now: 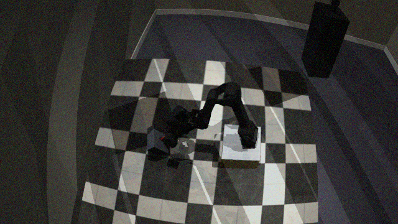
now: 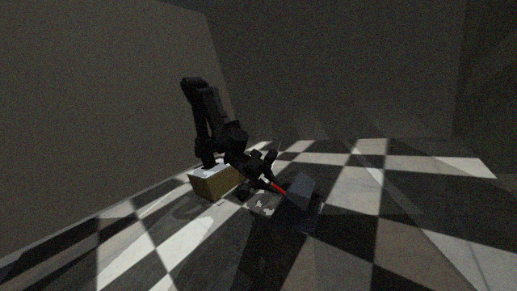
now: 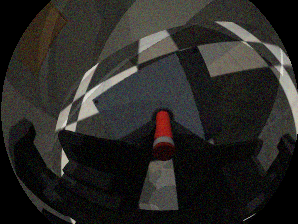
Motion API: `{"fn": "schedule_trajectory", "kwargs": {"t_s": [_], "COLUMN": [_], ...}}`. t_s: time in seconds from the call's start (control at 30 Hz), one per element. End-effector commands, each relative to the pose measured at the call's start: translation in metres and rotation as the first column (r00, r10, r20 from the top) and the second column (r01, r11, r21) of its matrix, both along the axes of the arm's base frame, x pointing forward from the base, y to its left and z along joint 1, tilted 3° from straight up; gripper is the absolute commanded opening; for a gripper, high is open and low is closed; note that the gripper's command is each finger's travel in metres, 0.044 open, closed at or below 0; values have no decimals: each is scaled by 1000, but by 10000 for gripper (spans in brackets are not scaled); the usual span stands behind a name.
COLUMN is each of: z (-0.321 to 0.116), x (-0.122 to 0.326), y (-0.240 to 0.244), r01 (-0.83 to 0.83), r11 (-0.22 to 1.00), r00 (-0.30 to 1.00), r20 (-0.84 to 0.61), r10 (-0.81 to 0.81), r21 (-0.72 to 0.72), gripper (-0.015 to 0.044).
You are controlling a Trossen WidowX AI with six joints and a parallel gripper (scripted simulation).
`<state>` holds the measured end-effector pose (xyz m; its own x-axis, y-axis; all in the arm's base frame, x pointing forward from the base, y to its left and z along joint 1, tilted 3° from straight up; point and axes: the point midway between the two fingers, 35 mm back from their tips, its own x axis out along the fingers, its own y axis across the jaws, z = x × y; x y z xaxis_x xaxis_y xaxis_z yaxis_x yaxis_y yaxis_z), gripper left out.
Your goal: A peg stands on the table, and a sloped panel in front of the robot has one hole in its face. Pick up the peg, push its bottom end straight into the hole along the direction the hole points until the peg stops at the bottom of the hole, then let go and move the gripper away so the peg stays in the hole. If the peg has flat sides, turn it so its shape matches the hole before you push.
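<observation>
I have the black claw (image 3: 161, 156) clamped on the red cylindrical peg (image 3: 162, 133), which sticks out ahead from between its fingers. The peg's far end meets the face of the grey-blue sloped panel (image 2: 300, 187) standing on the chequered bench (image 2: 408, 194).

Red peg (image 3: 162, 135), grey-blue panel (image 2: 300, 187), black-and-white checkered floor (image 2: 404, 162).

You see the arm's base standing on a box (image 2: 212, 183) on the checkered table (image 2: 355, 190). In front of it sits the sloped panel (image 2: 300, 188) — the gripper (image 2: 270, 183) between them, clamped on the peg (image 2: 278, 188), whose far end meets the panel's face.
</observation>
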<state>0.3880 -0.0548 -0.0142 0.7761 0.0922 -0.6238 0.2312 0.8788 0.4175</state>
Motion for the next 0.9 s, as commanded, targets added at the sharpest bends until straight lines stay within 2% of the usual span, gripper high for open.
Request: {"fn": "schedule_trajectory", "kwargs": {"t_s": [0.0,0.17,0.7,0.73,0.87], "z": [0,0,1,2,5], "x": [0,0,-1,-2,-5], "y": [0,0,0,0,-1], "r01": [0,0,0,0,1], "r11": [1000,1000,1000,1000,1000], "r00": [1000,1000,1000,1000,1000], "r20": [0,0,0,0,0], "r10": [0,0,0,0,-1], "r21": [0,0,0,0,0], "gripper": [0,0,420,440,440]}}
